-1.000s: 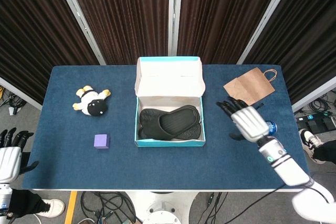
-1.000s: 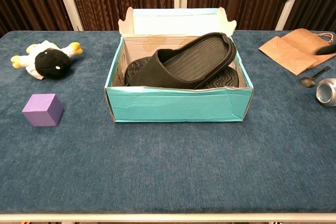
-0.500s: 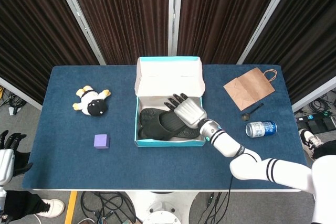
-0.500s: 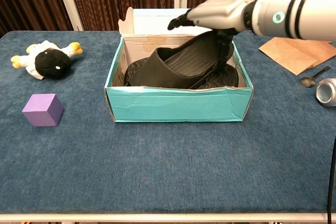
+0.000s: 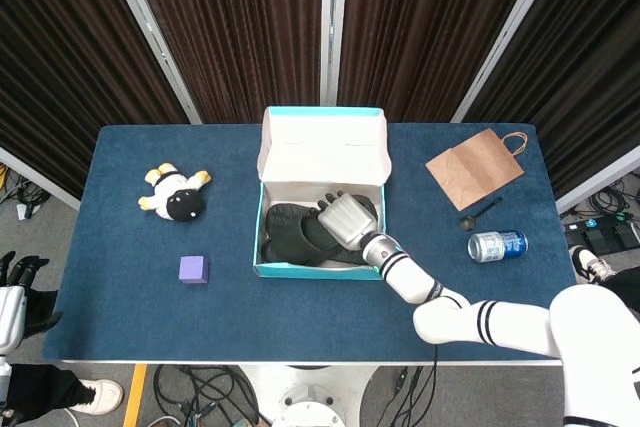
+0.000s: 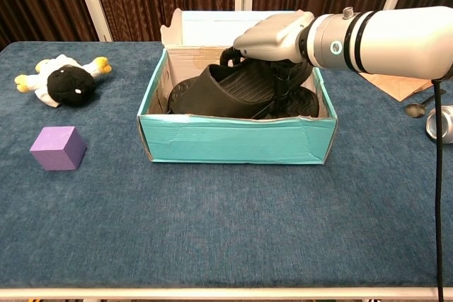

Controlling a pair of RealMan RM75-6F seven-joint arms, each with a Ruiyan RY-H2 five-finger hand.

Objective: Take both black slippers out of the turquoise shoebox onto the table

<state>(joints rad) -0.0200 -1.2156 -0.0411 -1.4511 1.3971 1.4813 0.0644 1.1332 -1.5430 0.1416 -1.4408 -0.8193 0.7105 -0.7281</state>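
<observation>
The turquoise shoebox (image 5: 320, 272) (image 6: 233, 143) stands open mid-table with its lid up at the back. Two black slippers lie in it. The top slipper (image 6: 212, 93) (image 5: 298, 237) leans strap-up across the lower slipper (image 6: 306, 102). My right hand (image 5: 346, 219) (image 6: 276, 37) is inside the box on the top slipper. Its fingers curl over the slipper's far edge and the thumb presses on the footbed, gripping it. My left hand (image 5: 12, 302) hangs off the table's front left corner, holding nothing, fingers apart.
A plush toy (image 5: 175, 197) (image 6: 64, 83) and a purple cube (image 5: 193, 269) (image 6: 58, 148) lie left of the box. To the right are a brown paper bag (image 5: 475, 162), a spoon (image 5: 480, 212) and a can on its side (image 5: 497, 245) (image 6: 442, 124).
My right hand swung from the table's right side into the box and came down on the top slipper. The box shifted slightly left. The left hand barely moved.
</observation>
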